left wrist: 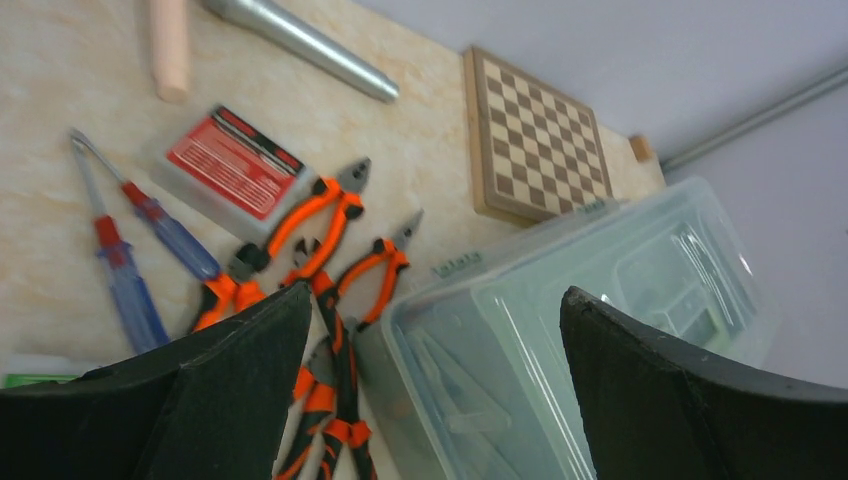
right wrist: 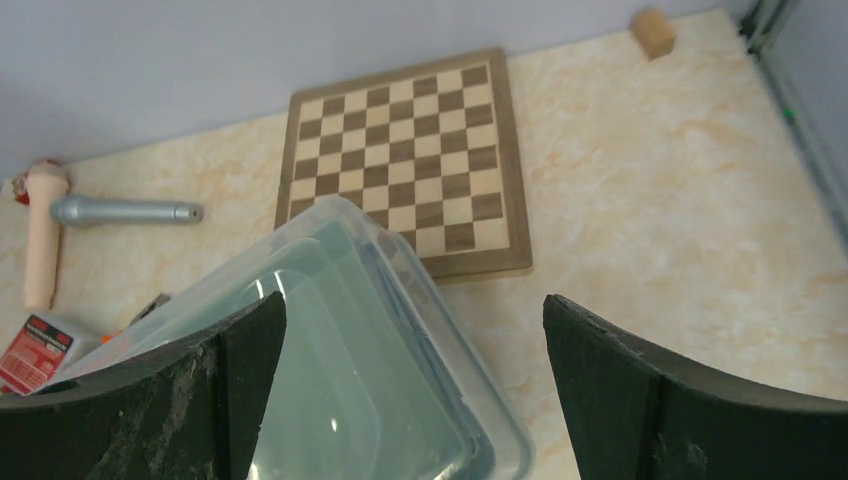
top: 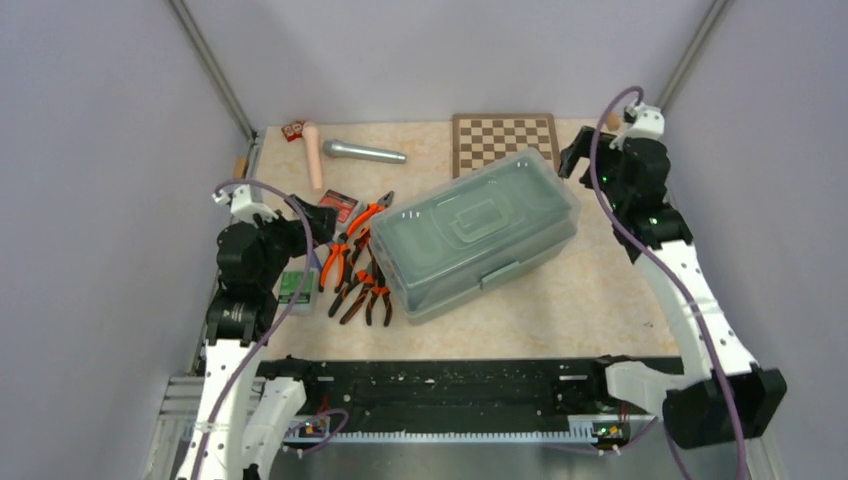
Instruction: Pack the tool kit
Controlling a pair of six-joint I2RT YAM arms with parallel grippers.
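The sage-green toolbox [top: 480,235] sits mid-table with its translucent lid shut; it also shows in the left wrist view [left wrist: 600,290] and the right wrist view [right wrist: 340,370]. Several orange-and-black pliers [top: 355,272] lie in a heap left of it. A red box [top: 338,205] lies behind them, a green box [top: 295,287] at their left, and two blue-and-red screwdrivers [left wrist: 135,255] lie just behind the green box. My left gripper [top: 318,222] hovers open to the left of the pliers. My right gripper [top: 573,160] hangs open above the box's far right corner [right wrist: 412,300]. Neither holds anything.
A wooden chessboard [top: 503,140] lies behind the toolbox, its near edge tucked under the box's corner. A silver microphone [top: 362,152] and a pale wooden peg [top: 313,155] lie at the back left. A small wooden block [right wrist: 653,32] sits by the back right corner.
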